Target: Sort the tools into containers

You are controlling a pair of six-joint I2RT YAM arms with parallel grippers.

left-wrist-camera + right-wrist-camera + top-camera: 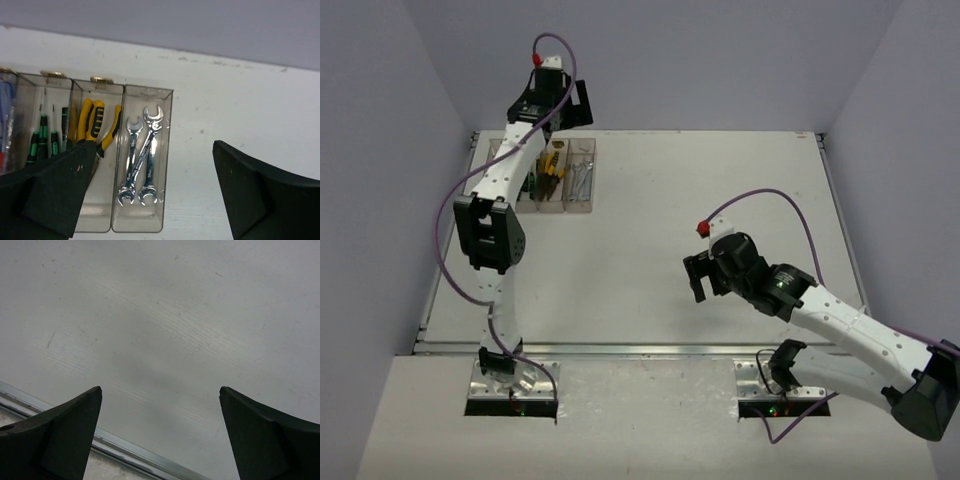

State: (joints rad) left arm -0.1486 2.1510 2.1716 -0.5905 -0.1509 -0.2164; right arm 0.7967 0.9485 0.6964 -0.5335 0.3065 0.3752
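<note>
The right gripper (160, 390) holds its two black fingers (65, 435) wide apart at 7 and 5 o'clock above the scuffed white table (175, 315); a silver edge strip (125, 447) crosses at 7 o'clock.

Right of the containers (168, 150) the tabletop (720, 190) lies open as far as the right wall (910, 150), so a pincer could travel there unhindered. The only body in that stretch is the right arm (840, 315), well off to the containers' near right, its pincer (698, 275) spread wide above bare surface. Directly above the containers hangs the left pincer (154, 145), jaws wide apart, and the left arm (505, 180) crosses over their left compartments, blocking a straight drop there. Inside, wrenches (142, 160) cover much of the rightmost compartment's floor, pliers (92, 127) crowd the next, and green-black screwdrivers (42, 140) the one beyond. Just behind the containers stands the back wall (670, 60); the side wall (380, 200) on their left leaves only a narrow strip.
</note>
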